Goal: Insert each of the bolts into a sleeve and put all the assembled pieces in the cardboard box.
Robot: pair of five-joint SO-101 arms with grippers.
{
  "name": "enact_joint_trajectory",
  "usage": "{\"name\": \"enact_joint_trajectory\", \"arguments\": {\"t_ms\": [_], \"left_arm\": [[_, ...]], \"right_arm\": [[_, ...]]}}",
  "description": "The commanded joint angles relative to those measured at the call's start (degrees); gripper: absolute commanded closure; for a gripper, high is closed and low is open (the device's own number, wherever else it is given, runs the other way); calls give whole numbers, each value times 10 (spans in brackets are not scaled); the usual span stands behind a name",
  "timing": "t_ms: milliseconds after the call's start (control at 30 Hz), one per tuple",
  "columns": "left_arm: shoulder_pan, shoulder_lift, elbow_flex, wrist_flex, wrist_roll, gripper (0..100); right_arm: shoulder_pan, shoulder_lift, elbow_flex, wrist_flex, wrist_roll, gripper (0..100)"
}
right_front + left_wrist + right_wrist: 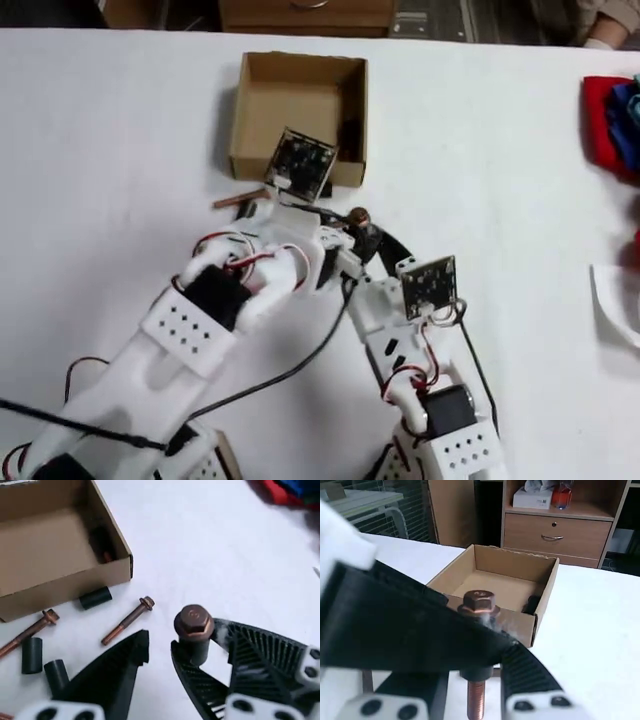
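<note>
A white surface point(120, 130) carries an open cardboard box point(250, 120), and a wooden drawer cabinet point(555, 530) stands in the room behind it. Inside the box, a dark piece point(102, 542) with a copper end lies against one wall. The right hand point(476, 677) is pinching a black sleeve point(198, 652) that has a copper bolt point(480, 602) standing upright through it. The bolt's hexagon head sits above the sleeve and its threaded end sticks out below, near the box's front wall. The left hand point(159, 647) sits just beside the bolt, its fingers spread with nothing between them. Three loose bolts point(127, 621) lie flat on the surface in front of the box. Three loose sleeves point(95, 598) rest there too, one on its side just beside the front wall and the other two near each other farther out. Red and blue cloth point(612, 115) lies at the edge of the surface, well apart from the box.
</note>
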Motion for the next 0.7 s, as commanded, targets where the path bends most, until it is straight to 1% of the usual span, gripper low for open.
{"name": "enact_joint_trajectory", "arguments": {"t_ms": [0,67,200,300,400,533,667], "left_arm": [[3,-32,-8,3,-5,722],[2,-58,-8,4,-5,722],[0,-117,-8,33,-6,722],[-33,-151,-7,54,-6,722],[-97,-183,-2,61,-9,722],[-207,-209,6,82,-9,722],[-309,-223,83,84,-10,740]], "right_arm": [[-3,-1,4,-1,-4,978],[-3,-1,4,-1,-4,978],[-3,-1,4,-1,-4,978],[-3,-1,4,-1,-4,978],[-3,-1,4,-1,-4,978],[-2,-1,4,-1,-5,978],[-2,0,4,-1,-5,978]]}}
